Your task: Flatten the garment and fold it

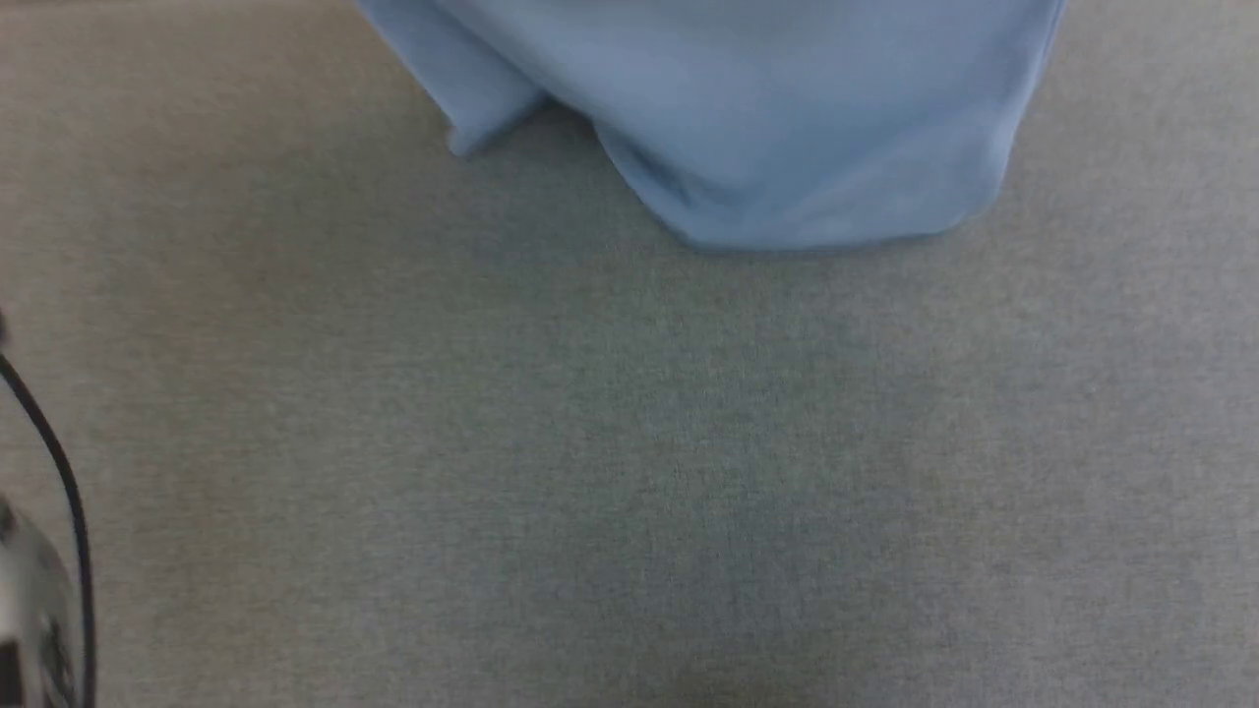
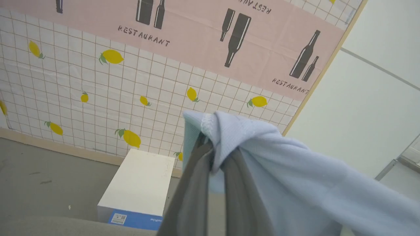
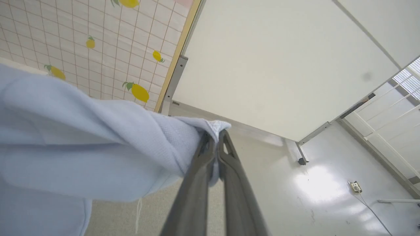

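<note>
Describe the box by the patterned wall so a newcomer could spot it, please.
Find the grid-patterned wall panel printed with yellow lemons. At its foot, on the grey floor, lies a white rectangular box. Its blue end face sets it apart.

garment [image 1: 787,118] cut off at top edge; head view blurred

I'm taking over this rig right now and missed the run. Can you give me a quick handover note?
Left gripper: shut on an edge of the shirt.
Right gripper: shut on another edge of it.
Shirt: held up between both grippers, its lower part hanging down by the grey table.
Done: shirt gripped at two points and lifted.
Left: spread it flat on the table, then fold it.
</note>
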### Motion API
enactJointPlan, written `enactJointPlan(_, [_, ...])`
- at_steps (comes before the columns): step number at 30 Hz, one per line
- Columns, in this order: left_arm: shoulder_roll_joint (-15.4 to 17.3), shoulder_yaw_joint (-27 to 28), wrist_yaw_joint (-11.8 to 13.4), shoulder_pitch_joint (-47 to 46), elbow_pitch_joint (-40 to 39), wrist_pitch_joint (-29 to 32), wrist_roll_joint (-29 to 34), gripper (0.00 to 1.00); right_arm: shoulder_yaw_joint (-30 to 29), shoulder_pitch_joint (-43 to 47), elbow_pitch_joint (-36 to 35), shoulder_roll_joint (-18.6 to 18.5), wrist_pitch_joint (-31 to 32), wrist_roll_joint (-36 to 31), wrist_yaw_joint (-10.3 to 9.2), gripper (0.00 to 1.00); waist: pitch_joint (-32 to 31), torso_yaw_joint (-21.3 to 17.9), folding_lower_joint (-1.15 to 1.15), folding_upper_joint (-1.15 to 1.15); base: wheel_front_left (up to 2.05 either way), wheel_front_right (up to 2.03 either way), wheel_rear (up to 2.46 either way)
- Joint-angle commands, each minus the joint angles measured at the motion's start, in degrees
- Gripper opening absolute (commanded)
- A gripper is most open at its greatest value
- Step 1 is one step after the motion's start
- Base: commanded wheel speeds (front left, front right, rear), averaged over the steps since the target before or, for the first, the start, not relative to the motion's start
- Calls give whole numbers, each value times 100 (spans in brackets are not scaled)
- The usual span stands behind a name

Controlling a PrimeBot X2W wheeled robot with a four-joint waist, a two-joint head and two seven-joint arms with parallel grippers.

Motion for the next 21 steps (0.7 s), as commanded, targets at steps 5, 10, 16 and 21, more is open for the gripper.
enactJointPlan(5, [-86,296,36,-1327,511,-917,25,0,-37,-1406,615,365,-1142,-571,-9,0,1022,-208,-1,0,0,0,0])
enactJointPlan(10, [-275,592,-191,-1959,840,-1727,-220,0,-201,-2201,1069,565,-2224,-953,-9,0,1037,-158,-1,0,0,0,0])
enactJointPlan(16, [-326,451,-514,-1584,1470,-1808,-270,0,-189,-2074,1891,701,-2433,-962,-9,0,752,-22,-1,0,0,0,0])
enactJointPlan(21, [-200,153,-827,-365,1954,-1548,-121,0,37,-877,2321,675,-2191,-460,-9,0,247,41,-1,0,0,0,0])
